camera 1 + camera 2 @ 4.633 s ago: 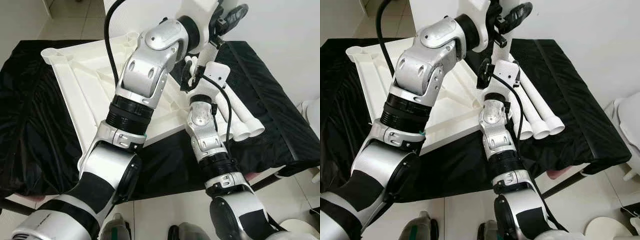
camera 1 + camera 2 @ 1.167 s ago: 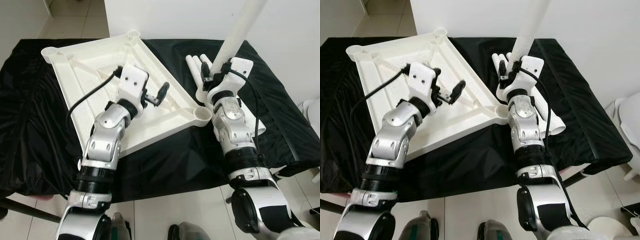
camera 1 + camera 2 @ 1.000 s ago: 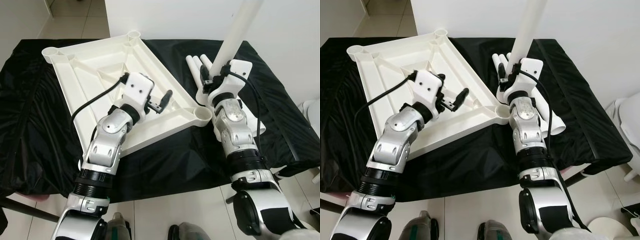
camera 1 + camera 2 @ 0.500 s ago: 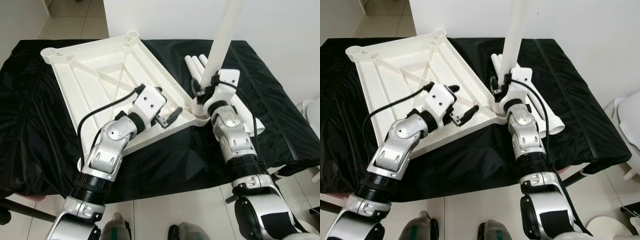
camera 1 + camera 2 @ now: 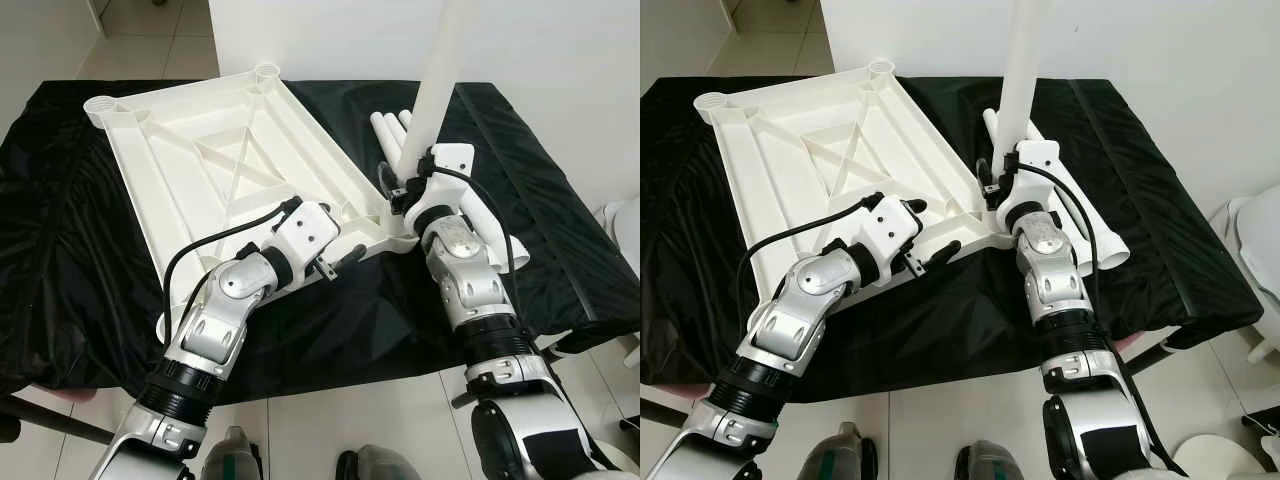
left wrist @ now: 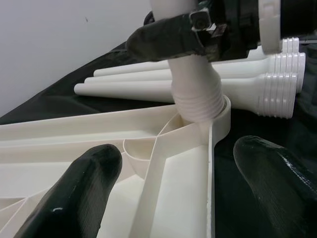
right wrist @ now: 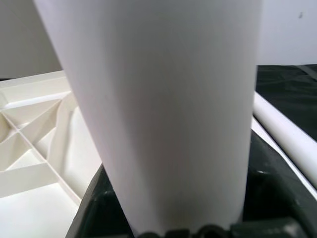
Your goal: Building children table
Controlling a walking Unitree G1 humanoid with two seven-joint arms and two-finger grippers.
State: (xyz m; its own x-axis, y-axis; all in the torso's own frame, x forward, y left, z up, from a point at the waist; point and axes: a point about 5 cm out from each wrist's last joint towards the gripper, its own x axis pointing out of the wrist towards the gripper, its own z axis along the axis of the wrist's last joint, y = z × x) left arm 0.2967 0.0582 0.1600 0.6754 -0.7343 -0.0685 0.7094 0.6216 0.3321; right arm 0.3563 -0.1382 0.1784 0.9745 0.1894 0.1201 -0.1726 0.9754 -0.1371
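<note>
A white plastic tabletop (image 5: 200,170) lies upside down on the black cloth. My right gripper (image 5: 405,185) is shut on a white table leg (image 5: 435,90) and holds it nearly upright. The leg's threaded end (image 6: 195,99) sits in the tabletop's near right corner socket (image 6: 220,111). My left gripper (image 5: 928,232) is open at the tabletop's near edge, just left of that corner; its fingers (image 6: 79,193) hold nothing. In the right wrist view the leg (image 7: 158,109) stands close in front of the camera.
Three spare white legs (image 5: 1080,230) lie side by side on the cloth to the right of the tabletop. The black cloth (image 5: 60,250) covers the whole work table up to its front edge. A white object (image 5: 625,220) stands on the floor at far right.
My left arm came down from high over the tabletop to its near edge by the corner. My right gripper swung the leg from tilted to nearly upright and onto the corner socket.
</note>
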